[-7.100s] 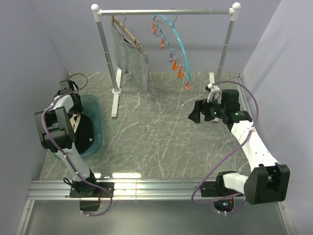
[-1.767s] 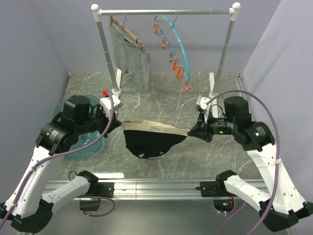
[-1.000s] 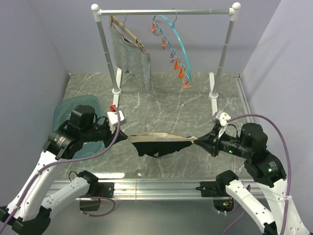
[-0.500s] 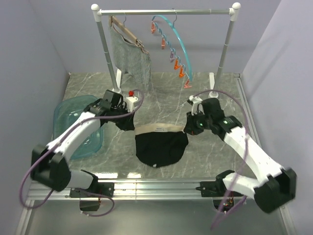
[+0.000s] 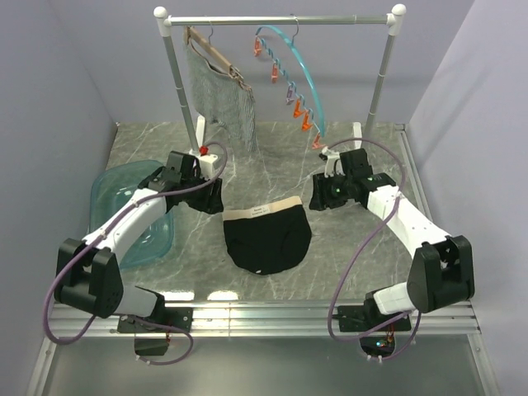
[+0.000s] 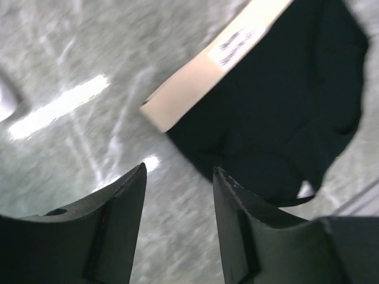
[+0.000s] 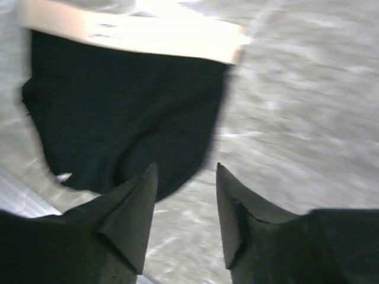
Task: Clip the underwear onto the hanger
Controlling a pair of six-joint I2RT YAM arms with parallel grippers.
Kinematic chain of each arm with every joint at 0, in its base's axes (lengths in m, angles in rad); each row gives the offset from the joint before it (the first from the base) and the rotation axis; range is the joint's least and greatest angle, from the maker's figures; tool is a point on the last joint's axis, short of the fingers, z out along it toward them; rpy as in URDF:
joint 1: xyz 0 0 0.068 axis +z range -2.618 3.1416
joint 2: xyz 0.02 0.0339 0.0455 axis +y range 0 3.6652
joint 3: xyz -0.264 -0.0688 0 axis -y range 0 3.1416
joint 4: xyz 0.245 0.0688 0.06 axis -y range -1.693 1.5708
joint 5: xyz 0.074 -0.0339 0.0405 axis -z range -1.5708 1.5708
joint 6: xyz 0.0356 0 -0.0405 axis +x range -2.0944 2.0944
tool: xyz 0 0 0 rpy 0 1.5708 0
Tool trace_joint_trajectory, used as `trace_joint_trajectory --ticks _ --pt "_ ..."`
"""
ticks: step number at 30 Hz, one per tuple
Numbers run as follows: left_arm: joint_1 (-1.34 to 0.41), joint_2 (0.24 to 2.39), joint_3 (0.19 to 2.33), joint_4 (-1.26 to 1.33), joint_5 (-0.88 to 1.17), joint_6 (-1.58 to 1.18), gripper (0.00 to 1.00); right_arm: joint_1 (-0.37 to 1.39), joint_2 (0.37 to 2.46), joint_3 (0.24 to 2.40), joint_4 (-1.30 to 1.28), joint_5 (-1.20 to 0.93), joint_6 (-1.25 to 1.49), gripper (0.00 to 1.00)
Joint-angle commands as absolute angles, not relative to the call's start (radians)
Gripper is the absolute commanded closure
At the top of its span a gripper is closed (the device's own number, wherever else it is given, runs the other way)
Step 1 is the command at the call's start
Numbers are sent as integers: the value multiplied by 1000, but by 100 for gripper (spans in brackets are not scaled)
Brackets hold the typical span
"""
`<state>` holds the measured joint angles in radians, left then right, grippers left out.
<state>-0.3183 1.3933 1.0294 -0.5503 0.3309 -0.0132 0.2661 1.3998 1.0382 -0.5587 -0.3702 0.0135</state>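
Observation:
The black underwear [image 5: 267, 238] lies flat on the marble table with its pale waistband [image 5: 262, 212] toward the rack. Both wrist views show the underwear [image 6: 278, 112] [image 7: 124, 118] lying free. My left gripper [image 5: 216, 199] hovers just left of the waistband, open and empty, its fingers [image 6: 118, 201] apart over bare table. To the right of the waistband hangs my right gripper [image 5: 318, 196], also open and empty, with its fingers [image 7: 142, 195] apart. The teal hanger [image 5: 299, 70] with orange and purple clips [image 5: 304, 123] hangs on the rail at the back.
A brown wooden hanger with grey mesh cloth [image 5: 221, 95] hangs on the left of the white rack [image 5: 280, 20]. The rack's feet [image 5: 196, 165] stand on the table behind the arms. A teal plastic tub [image 5: 157, 235] sits at the left edge.
Both grippers let go of the waistband and opened. The underwear dropped flat onto the table. Both arms now hover clear of it.

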Motion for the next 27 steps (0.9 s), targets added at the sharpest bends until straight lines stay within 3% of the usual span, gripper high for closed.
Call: trace_joint_trajectory --ticks 1,6,15,23,27 --pt "-324 1373 974 -437 462 -112 47 288 1402 1003 -506 -583 24 52" --pt "-324 1437 934 -350 494 -222 55 308 1498 942 -385 -675 107 62" --pt "-302 1502 914 -264 544 -331 58 305 1608 787 -220 -646 276 67" --pt "-238 1398 862 -212 598 -308 51 230 1528 706 -207 -715 328 68" --pt "-239 1336 864 -201 636 -229 49 201 1352 654 -239 -778 324 67"
